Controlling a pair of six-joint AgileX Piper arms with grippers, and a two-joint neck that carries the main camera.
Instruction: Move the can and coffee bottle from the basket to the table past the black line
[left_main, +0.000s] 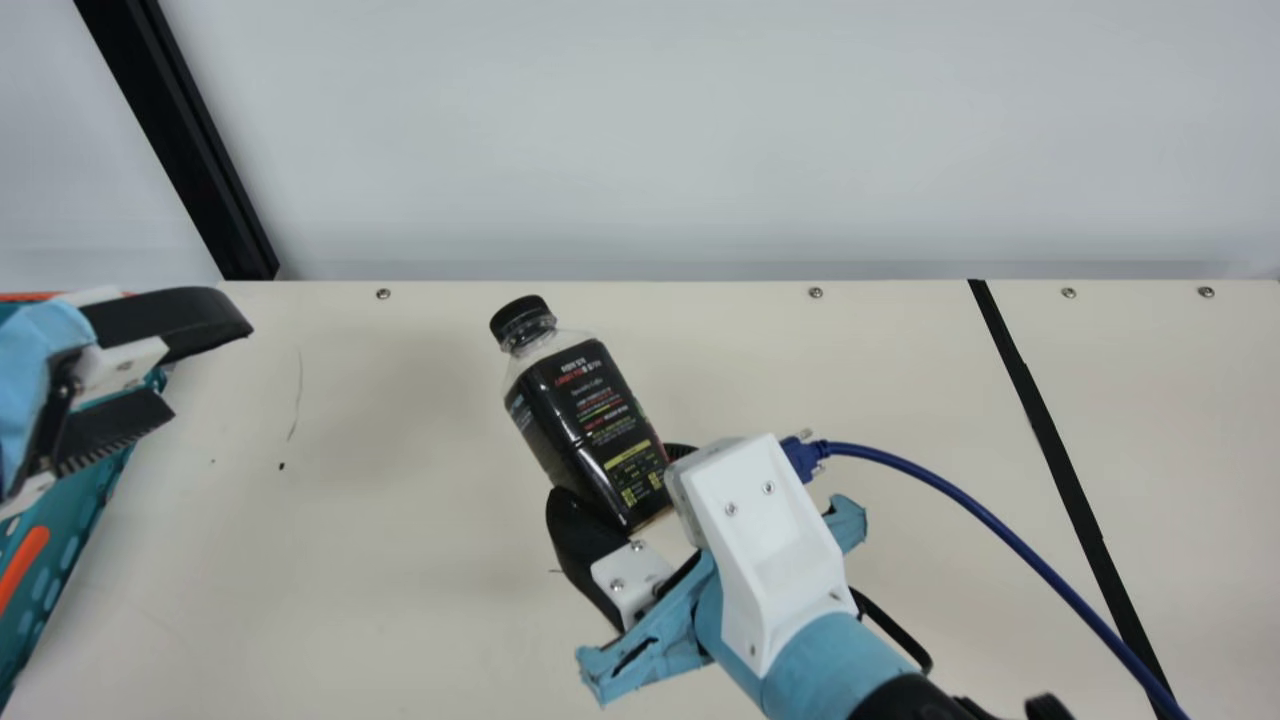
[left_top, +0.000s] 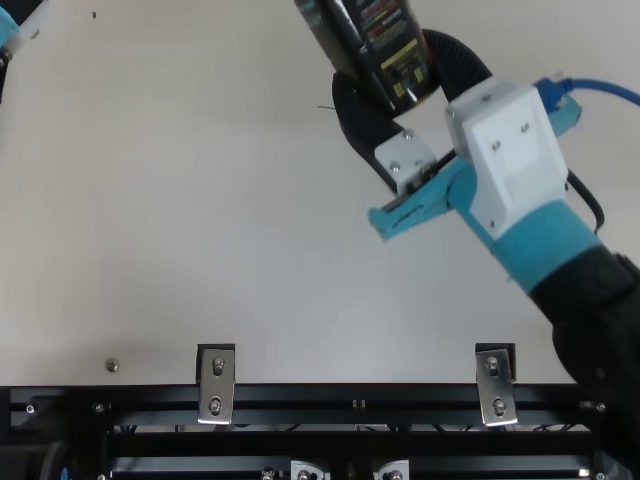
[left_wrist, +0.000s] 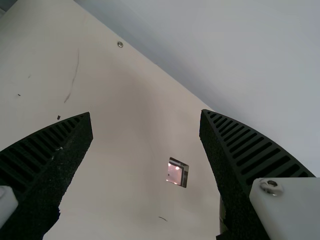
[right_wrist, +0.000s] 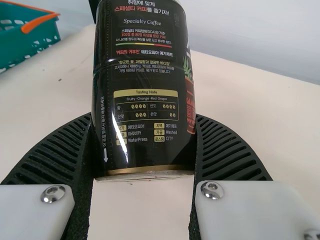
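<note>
Right gripper (left_main: 618, 472) pinches the coffee bottle (left_main: 580, 415) short of the black line (left_main: 1046, 443) as the left gripper (left_main: 212, 371) hangs spread near the basket (left_main: 76, 515)

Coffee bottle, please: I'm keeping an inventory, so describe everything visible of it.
The coffee bottle has a black cap, a clear, plastic-looking neck and a glossy black wrap with white, red and yellow print. Tilted, it is clamped near its base by my right end effector, over the table, between the basket and the black line.
</note>
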